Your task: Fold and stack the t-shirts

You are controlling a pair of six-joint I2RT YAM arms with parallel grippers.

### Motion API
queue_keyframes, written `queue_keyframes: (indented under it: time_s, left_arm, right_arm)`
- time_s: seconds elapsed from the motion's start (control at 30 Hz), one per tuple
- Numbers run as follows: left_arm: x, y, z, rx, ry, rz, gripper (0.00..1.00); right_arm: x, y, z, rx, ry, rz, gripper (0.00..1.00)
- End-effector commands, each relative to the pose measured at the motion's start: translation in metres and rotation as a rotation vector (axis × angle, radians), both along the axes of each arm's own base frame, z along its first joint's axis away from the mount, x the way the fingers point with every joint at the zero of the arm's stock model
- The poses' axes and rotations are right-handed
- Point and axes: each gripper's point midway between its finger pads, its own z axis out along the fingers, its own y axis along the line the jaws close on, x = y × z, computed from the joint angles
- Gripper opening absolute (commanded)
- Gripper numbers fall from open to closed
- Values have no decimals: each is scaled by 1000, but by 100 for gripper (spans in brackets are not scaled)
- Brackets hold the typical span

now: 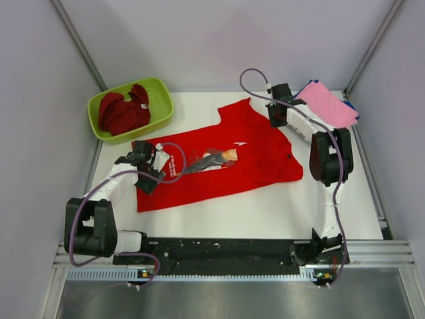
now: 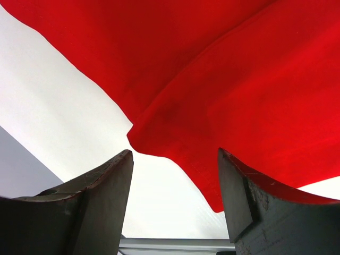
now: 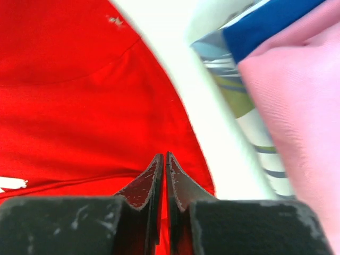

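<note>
red tee (image 1: 219, 163) lies flat mid counter (image 1: 265, 209): right tool (image 3: 165, 159) shut but empty above its far-right edge, left tool (image 2: 174, 154) released astride its left edge, so lifting now would pull one side only, skew the fold, and the thin pinch may slip.

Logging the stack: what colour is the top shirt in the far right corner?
The top shirt is pink, best seen in the top external view.

Lime-green tub (image 1: 161, 101) far-left on white table (image 1: 265, 206).
</note>
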Motion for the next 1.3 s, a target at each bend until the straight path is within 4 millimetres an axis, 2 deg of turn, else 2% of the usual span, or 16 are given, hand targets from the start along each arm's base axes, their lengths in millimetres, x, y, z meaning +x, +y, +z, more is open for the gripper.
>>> queue_keyframes:
  time_s: [0.0, 0.03, 0.07, 0.1, 0.2, 0.33, 0.47, 0.57, 0.63, 0.7, 0.77, 0.8, 0.97, 1.07, 1.2, 1.27]
  left_arm:
    - [10, -3, 12, -15, -41, -15, 69]
    - [9, -4, 13, -19, -46, -19, 69]
    - [9, -5, 15, -23, -56, -27, 69]
    - [9, -6, 16, -30, -61, -32, 69]
    - [6, -15, 15, -81, -56, -62, 69]
    - [1, -21, 5, -113, -17, -79, 69]
    - [-2, -19, -3, -104, 14, -60, 69]
    - [-9, -20, -9, -111, 30, -63, 69]
    - [-14, -17, -15, -96, 40, -63, 69]
    - [-21, -12, -25, -70, 57, -63, 69]
    - [-24, -6, -35, -38, 75, -54, 69]
    - [-26, -4, -39, -27, 88, -50, 69]
    - [-29, 7, -55, 35, 123, -39, 68]
    - [-32, 10, -64, 58, 147, -34, 68]
    - [-33, 11, -67, 64, 152, -37, 68]
    - [-34, 11, -67, 61, 153, -41, 68]
  right_arm:
    - [6, -18, 57, -90, -93, -8, 12]
    - [-3, -24, 68, -90, -107, -23, 18]
    - [-17, -30, 68, -83, -91, -37, 23]
    - [-29, -33, 77, -49, -99, -58, 29]
    - [-75, -35, 75, 55, -47, -73, 43]
    - [-122, -21, 44, 188, 81, -57, 51]
    - [-143, -21, 9, 201, 187, -76, 50]
    - [-146, -14, -9, 238, 246, -70, 47]
    - [-144, -6, -13, 273, 265, -51, 39]
    - [-141, -4, -16, 279, 273, -53, 24]
    - [-135, -10, -18, 264, 270, -66, 6]
    - [-133, -13, -18, 266, 269, -77, 0]
    - [-108, -35, -1, 236, 166, -132, 0]
    - [-91, -34, 7, 231, 133, -116, 0]
    - [-81, -35, 3, 216, 131, -119, 0]
    - [-81, -38, -5, 199, 147, -121, 11]
